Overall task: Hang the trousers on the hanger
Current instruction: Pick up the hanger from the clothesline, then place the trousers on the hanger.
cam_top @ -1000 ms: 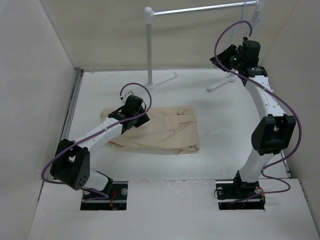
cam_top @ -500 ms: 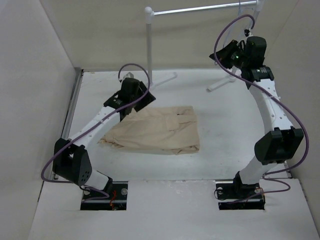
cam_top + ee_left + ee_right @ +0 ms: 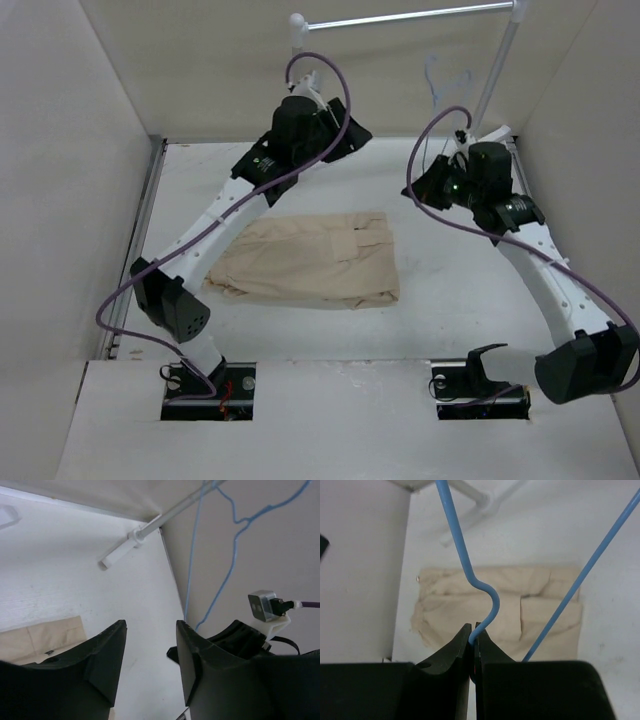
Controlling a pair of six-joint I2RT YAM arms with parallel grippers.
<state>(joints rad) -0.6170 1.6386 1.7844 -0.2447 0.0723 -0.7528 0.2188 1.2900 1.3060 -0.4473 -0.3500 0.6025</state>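
The beige trousers (image 3: 310, 260) lie folded flat on the table, also in the right wrist view (image 3: 520, 605) and as a corner in the left wrist view (image 3: 45, 637). The hanger (image 3: 440, 75) is thin pale blue wire. My right gripper (image 3: 428, 185) is shut on its wire (image 3: 487, 595) and holds it in the air to the right of the trousers, below the rack bar. My left gripper (image 3: 350, 135) is open and empty, raised above the table behind the trousers and pointing toward the hanger (image 3: 235, 535). Its jaws (image 3: 150, 630) stand well apart.
A clothes rack with a metal bar (image 3: 400, 18) and white posts (image 3: 497, 80) stands at the back. Its foot (image 3: 130, 542) lies on the table by the right wall. Walls close in the table on the left, right and back.
My left arm has risen off the trousers and swung up toward the back right. My right arm has come forward from the rack bar with the hanger.
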